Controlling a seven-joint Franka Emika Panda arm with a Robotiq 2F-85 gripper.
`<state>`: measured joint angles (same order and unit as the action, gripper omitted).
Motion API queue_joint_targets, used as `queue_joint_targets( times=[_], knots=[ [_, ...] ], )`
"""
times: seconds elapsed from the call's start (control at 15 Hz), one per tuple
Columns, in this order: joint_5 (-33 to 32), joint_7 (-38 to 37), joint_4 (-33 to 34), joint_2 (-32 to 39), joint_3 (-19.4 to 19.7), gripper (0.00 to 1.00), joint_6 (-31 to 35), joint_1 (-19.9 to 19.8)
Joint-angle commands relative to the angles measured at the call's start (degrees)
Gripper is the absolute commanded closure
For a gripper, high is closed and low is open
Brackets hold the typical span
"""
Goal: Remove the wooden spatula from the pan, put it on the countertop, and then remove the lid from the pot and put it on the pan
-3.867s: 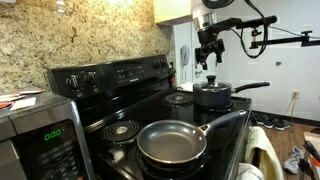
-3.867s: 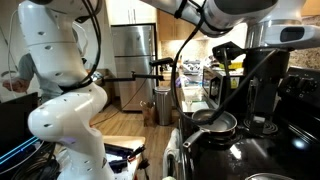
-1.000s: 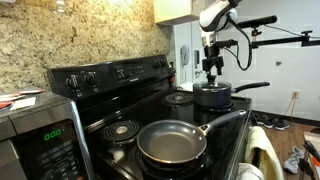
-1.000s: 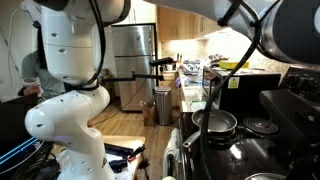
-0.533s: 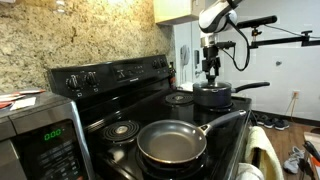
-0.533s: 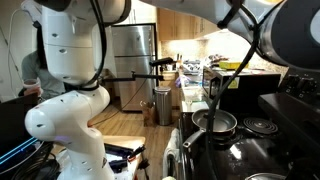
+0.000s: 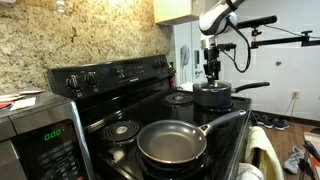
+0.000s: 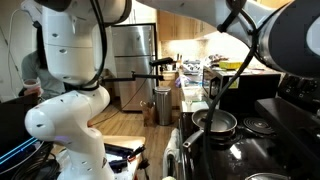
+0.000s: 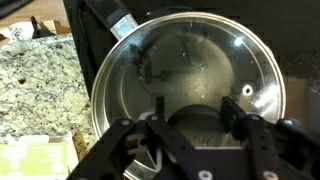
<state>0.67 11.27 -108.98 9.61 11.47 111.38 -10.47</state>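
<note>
Since dropping from higher up a few seconds ago, hovers now with tool [image 7: 211,72] spread astride the knob [image 9: 196,122] of the lid [image 9: 190,60], pinching nothing. Leaves lid seated on pot [image 7: 213,97], at one o'clock from pan [image 7: 172,142] showing no spatula; suggests lid grab next.

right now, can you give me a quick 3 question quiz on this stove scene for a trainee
1. True or false: the pan at the front of the stove is empty.
2. Pick one: the lid sits on A) the pot, B) the pan, C) the countertop.
3. Short answer: the pincer hangs over the lid. Going by the wrist view, is it open or shut?

Key: 1 true. 2 A. 3 open, with one finger on each side of the lid's middle.
</note>
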Motion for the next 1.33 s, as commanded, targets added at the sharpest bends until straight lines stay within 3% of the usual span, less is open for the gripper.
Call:
queue_joint_targets(
  times=[0.0, 0.13, 0.27, 0.67, 0.73, 0.8, 1.13, 1.27],
  knots=[
    [1.4, 2.0, -0.4, 0.2, -0.7, 0.68, 1.0, -1.2],
    [1.2, 1.8, -0.5, 0.2, -0.6, 0.69, 0.9, -1.1],
    [1.0, 1.6, -0.4, 0.5, -0.6, 0.81, 0.7, -1.2],
    [0.2, 1.2, -0.2, -0.1, -0.6, 0.84, 0.6, -1.0],
    [0.2, 1.3, -0.1, -0.1, -0.6, 0.34, 0.3, -1.0],
    [0.2, 1.3, -0.1, -0.1, -0.6, 0.33, 0.2, -1.0],
    [1.0, 1.9, 0.7, -0.1, -0.6, 0.03, 1.3, -1.2],
    [1.1, 2.2, 1.2, 0.2, -0.7, 0.0, 1.8, -1.2]
  ],
)
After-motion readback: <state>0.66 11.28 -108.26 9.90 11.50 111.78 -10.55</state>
